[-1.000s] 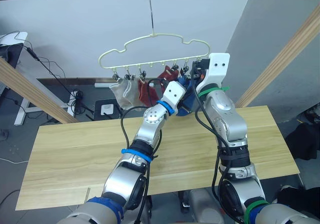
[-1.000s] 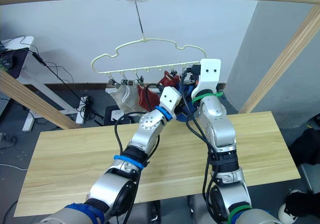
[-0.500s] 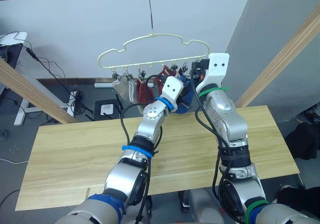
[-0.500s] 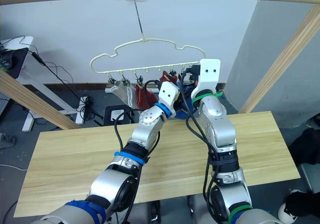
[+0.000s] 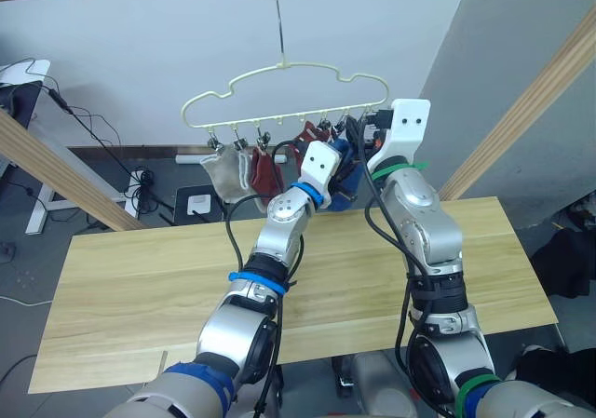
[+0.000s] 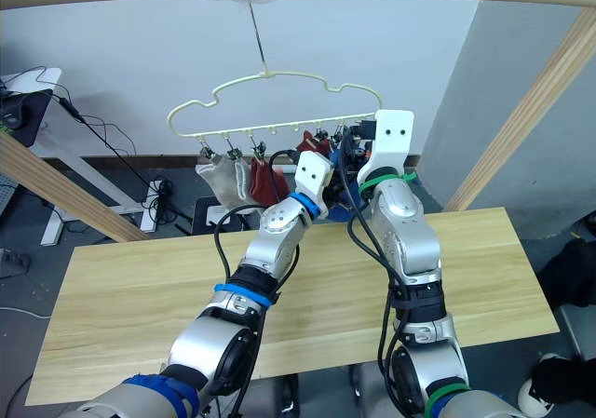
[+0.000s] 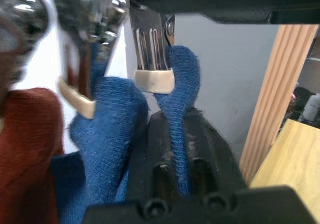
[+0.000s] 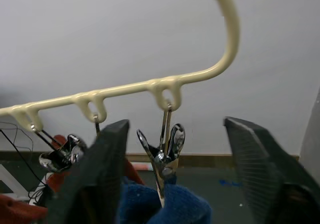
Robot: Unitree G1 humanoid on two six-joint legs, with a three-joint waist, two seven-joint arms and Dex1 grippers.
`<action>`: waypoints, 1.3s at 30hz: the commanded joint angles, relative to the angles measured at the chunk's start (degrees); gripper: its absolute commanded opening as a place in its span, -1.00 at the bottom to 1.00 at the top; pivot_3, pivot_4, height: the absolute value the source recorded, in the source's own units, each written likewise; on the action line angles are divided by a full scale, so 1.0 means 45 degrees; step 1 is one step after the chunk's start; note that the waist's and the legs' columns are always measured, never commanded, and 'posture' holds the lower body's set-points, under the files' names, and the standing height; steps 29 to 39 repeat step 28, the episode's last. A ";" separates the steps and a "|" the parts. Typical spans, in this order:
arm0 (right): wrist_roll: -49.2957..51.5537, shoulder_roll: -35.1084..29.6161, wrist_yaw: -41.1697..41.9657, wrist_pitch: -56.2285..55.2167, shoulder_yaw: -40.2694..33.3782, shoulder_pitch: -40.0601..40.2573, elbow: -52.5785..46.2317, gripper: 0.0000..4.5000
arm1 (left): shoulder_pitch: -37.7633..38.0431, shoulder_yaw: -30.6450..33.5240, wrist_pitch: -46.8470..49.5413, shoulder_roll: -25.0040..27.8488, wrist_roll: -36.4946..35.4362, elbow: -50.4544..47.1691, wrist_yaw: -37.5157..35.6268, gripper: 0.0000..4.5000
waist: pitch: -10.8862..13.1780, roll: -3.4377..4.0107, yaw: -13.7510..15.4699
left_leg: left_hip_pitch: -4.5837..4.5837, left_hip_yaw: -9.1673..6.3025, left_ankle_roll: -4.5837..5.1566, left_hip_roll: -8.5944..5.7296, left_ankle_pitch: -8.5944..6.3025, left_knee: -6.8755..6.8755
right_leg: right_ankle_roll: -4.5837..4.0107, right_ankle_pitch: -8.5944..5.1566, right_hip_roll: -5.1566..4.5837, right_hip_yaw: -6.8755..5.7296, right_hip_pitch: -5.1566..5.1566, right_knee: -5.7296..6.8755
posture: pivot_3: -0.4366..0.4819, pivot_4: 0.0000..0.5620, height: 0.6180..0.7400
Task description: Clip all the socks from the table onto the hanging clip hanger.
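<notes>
Left gripper (image 7: 175, 149), clamped on the last blue sock (image 7: 182, 84), has stayed at the end clip (image 8: 162, 156) of the clip hanger (image 5: 279, 69) since a second ago; right gripper (image 8: 172, 149) spread around that clip; table (image 5: 140, 278) bare, release remaining.

Light: even, soft indoor light; the wall (image 5: 140, 55) behind reads bright and pale.
Shadows: weak and diffuse on the desk (image 5: 130, 278); no hard edges.
Glare: bright highlights on the metal clips (image 7: 90, 4) in the left wrist view.
Head views: sharp across the scene; the wooden poles (image 5: 56, 171) bow slightly toward the edges.
Wrist views: the nearest parts are soft; the blue sock (image 7: 107, 119) weave is crisp in the left one, the clips at its far left blurred.
</notes>
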 commanded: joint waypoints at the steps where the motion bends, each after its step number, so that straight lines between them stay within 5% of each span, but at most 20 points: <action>1: 0.0502 -0.0130 0.0294 0.0405 -0.0114 0.0300 -0.1587 1.00 | 0.0704 -0.0716 0.0640 0.0360 -0.0134 -0.1877 -0.1341 -0.23 | 0.0000 0.0000 -0.0003 | 0.0001 0.0000 -0.0002 0.0002 0.0001 -0.0005 | 0.0001 0.0000 0.0001 0.0000 -0.0001 0.0000 | -0.59 -0.10 1.00; 10: 0.2133 -0.2371 0.2692 0.2678 -0.0092 0.1429 -0.4250 1.00 | 0.4223 -0.0996 0.4989 0.4064 -0.1350 -0.8982 -0.3876 0.98 | -0.0001 0.0001 -0.0013 | 0.0014 -0.0010 -0.0011 0.0011 0.0007 0.0005 | -0.0001 0.0000 0.0004 0.0008 0.0000 0.0022 | -0.51 -0.16 1.00; 16: 0.2644 -0.6041 0.5723 0.2988 0.0073 0.1989 -0.5203 1.00 | 0.5883 0.1162 0.8183 0.7704 -0.2522 -1.1770 -0.4143 0.99 | -0.0003 0.0004 0.0090 | 0.0015 -0.0023 -0.0008 0.0004 0.0006 0.0016 | 0.0001 -0.0001 0.0003 0.0003 0.0006 0.0019 | -0.41 -0.25 1.00; 23: 0.2861 -0.8952 0.8582 0.1324 -0.0655 0.2980 -0.4374 1.00 | 0.6492 0.3321 0.8456 1.0840 -0.2387 -1.0715 -0.4275 0.99 | -0.0021 0.0004 0.0419 | 0.0014 -0.0023 -0.0009 0.0002 0.0006 0.0016 | 0.0003 -0.0003 0.0006 -0.0005 0.0003 0.0014 | -0.27 -0.39 1.00; 28: 0.2846 -0.9943 0.9902 0.0199 -0.1060 0.3417 -0.3277 1.00 | 0.6139 0.3547 0.7761 1.1570 -0.2195 -0.9028 -0.4590 0.99 | -0.0065 -0.0006 0.0649 | 0.0012 -0.0018 -0.0049 -0.0005 0.0029 0.0031 | 0.0002 -0.0002 0.0000 -0.0006 0.0005 0.0014 | -0.22 -0.47 1.00; 39: 0.2846 -0.9943 0.9902 0.0199 -0.1060 0.3417 -0.3277 1.00 | 0.6139 0.3547 0.7761 1.1570 -0.2195 -0.9028 -0.4590 0.99 | -0.0065 -0.0006 0.0649 | 0.0012 -0.0018 -0.0049 -0.0005 0.0029 0.0031 | 0.0002 -0.0002 0.0000 -0.0006 0.0005 0.0014 | -0.22 -0.47 1.00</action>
